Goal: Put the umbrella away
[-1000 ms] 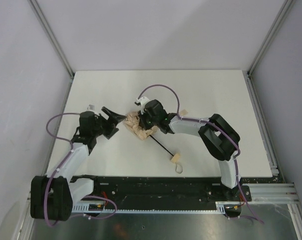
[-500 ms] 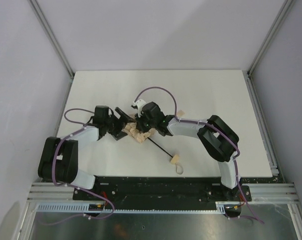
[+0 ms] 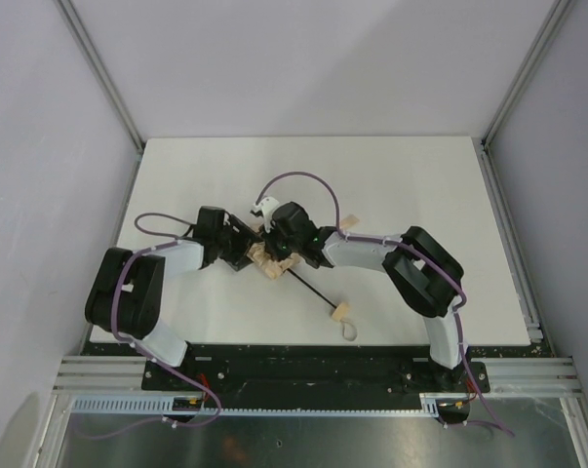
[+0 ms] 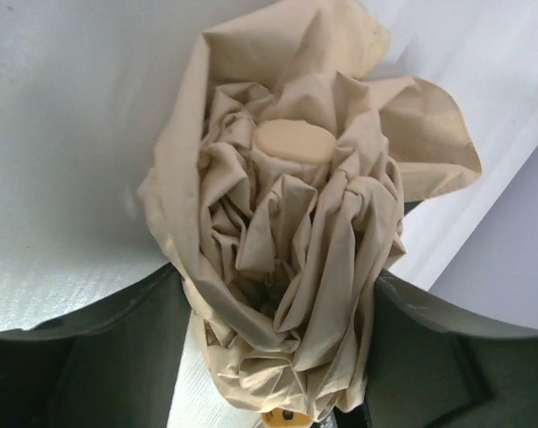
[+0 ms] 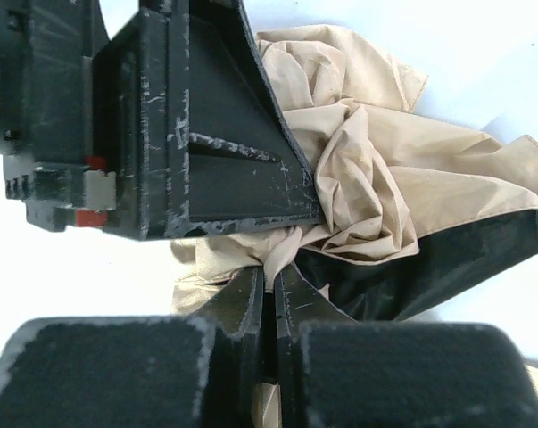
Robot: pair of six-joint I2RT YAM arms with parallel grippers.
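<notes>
White flat bench (image 3: 420,195): carries all items.
Tan-beige fabric compact umbrella (image 3: 270,259): lies on bench betw. both hands. Canopy crumpled, not yet wrapped.
L hand (image 3: 241,244): fingers spread, one each side of canopy bundle, fabric touching both. No squeeze visible. Prob. positioned to gather loose folds.
R hand (image 5: 273,290): fingers pressed together, pinching a fabric fold at canopy edge. Judged to anchor umbrella vs. L hand's push.
Thin black shaft (image 3: 311,286): runs out from under R hand toward arm bases.
Pale tan knob handle (image 3: 339,311) w/ loop strap: at shaft end, well apart from both hands.
</notes>
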